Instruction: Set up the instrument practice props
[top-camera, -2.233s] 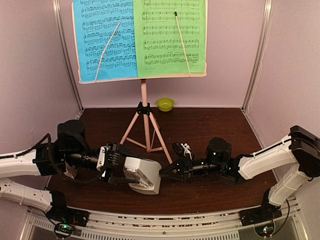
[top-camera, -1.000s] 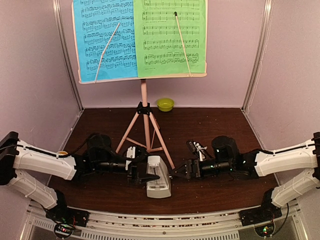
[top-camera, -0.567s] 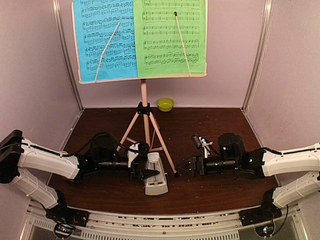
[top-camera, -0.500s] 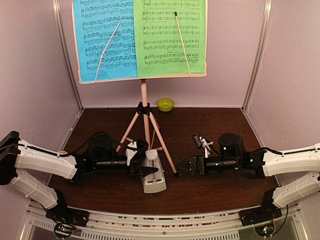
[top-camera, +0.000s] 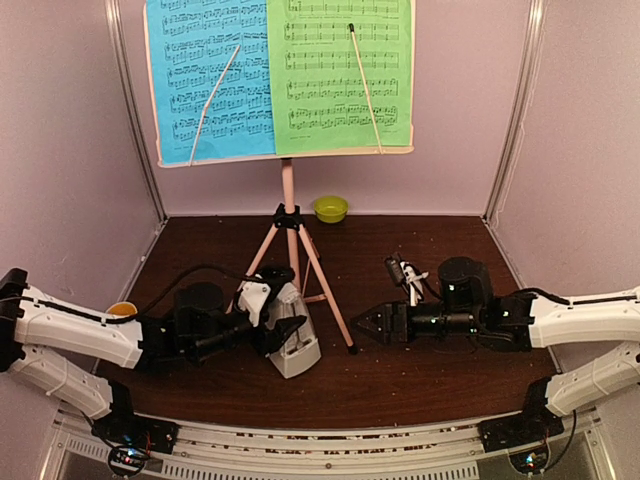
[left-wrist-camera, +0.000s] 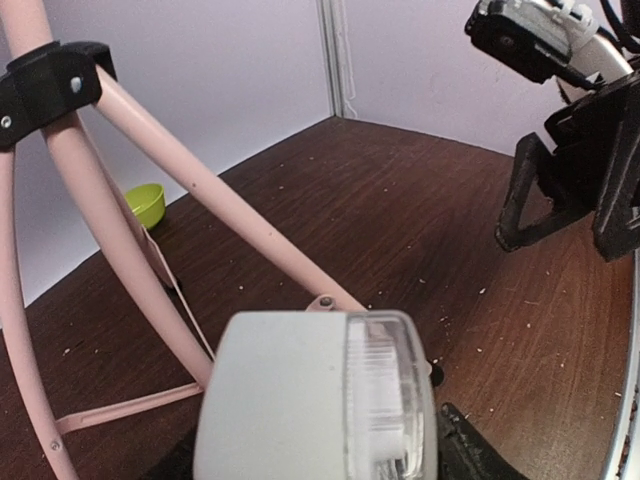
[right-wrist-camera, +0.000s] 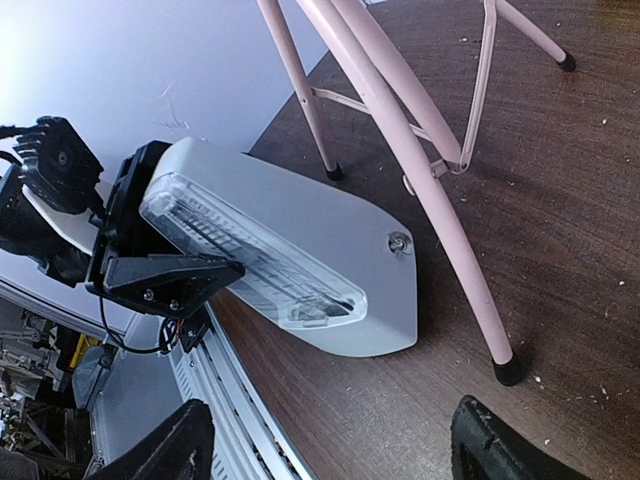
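Observation:
The pink music stand (top-camera: 288, 190) stands at the back on its tripod legs (top-camera: 322, 290), with the blue sheet (top-camera: 205, 80) and the green sheet (top-camera: 340, 75) side by side on its desk. My left gripper (top-camera: 282, 330) is shut on the white metronome (top-camera: 296, 346), which leans tilted low over the table just left of the front leg. In the left wrist view the metronome (left-wrist-camera: 300, 400) fills the lower middle. The right wrist view shows the metronome (right-wrist-camera: 300, 240) with its clear front cover up. My right gripper (top-camera: 364, 324) hovers open and empty to its right.
A lime-green bowl (top-camera: 331, 208) sits by the back wall behind the stand and also shows as the bowl (left-wrist-camera: 145, 203) in the left wrist view. A mug with a yellow inside (top-camera: 122, 309) peeks out behind my left arm. The tripod's front leg foot (right-wrist-camera: 508, 370) lies between the grippers.
My left arm has moved toward the back, carrying the metronome down toward the tripod legs and tilting it. My right gripper has shifted slightly farther from the front edge and opened.

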